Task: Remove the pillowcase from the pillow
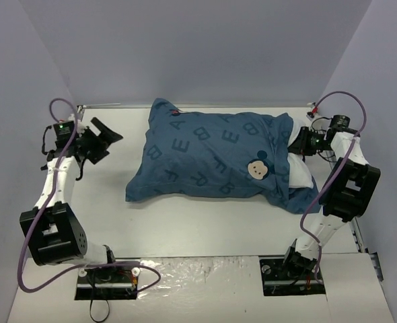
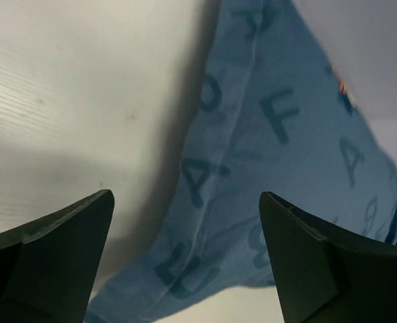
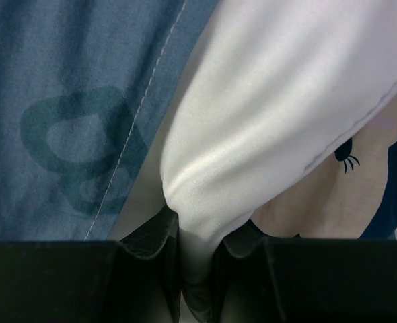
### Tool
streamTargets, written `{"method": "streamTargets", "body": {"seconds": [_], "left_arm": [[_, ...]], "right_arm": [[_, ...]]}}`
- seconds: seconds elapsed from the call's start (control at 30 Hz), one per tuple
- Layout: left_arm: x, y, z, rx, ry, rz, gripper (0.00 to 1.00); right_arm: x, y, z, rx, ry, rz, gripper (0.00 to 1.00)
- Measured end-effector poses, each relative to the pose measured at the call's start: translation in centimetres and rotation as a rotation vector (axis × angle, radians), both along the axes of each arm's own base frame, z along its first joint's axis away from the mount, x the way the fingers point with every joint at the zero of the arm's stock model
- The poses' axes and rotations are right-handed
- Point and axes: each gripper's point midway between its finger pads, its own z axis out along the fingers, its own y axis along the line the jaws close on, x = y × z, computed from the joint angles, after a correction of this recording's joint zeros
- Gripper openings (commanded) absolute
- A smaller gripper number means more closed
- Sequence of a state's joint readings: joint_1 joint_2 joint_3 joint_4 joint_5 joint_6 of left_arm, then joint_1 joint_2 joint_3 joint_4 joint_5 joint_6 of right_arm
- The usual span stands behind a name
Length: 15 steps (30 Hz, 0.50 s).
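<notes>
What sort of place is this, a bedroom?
Likely a robot lab test cell, not a bedroom: plain pale walls box in a white table, a left arm and right arm are bolted at its near edge, and the only bedding is a pillow in a lettered blue pillowcase.

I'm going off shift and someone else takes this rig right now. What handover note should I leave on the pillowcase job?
Grippers: the left end effector is open, beside the closed left end of the pillowcase, touching nothing. The right end effector is shut on a pinch of the white pillow where it pokes out of the open right end.
Position: the pillow lies across the table, almost wholly inside the case.
Done: grip on the pillow.
Left: probably pin the case's left end, then draw the pillow out rightward.
</notes>
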<state>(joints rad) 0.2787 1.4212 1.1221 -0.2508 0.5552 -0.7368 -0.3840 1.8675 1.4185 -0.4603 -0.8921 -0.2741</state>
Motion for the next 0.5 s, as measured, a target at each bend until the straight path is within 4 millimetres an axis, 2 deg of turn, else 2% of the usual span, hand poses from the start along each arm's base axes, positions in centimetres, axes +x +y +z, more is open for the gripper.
{"method": "streamTargets", "body": {"seconds": [0.13, 0.3, 0.4, 0.5], "left_arm": [[-3.8, -5.7, -0.8, 0.024, 0.042, -0.197, 0.96], [-9.0, -8.1, -1.0, 0.108, 0.037, -0.324, 0.97], [-10.6, -10.1, -2.1, 0.195, 0.063, -0.413, 0.97], [-11.9, -11.9, -4.1, 0.309, 0.120, -0.498, 0.96]], "right_arm": [[-0.1, 0.6, -0.5, -0.009, 0.008, 0.013, 0.00], [-0.1, 0.8, -0.5, -0.009, 0.009, 0.014, 0.00], [-0.1, 0.8, -0.5, -0.009, 0.009, 0.014, 0.00], [0.0, 0.8, -0.5, -0.009, 0.009, 0.014, 0.00]]}}
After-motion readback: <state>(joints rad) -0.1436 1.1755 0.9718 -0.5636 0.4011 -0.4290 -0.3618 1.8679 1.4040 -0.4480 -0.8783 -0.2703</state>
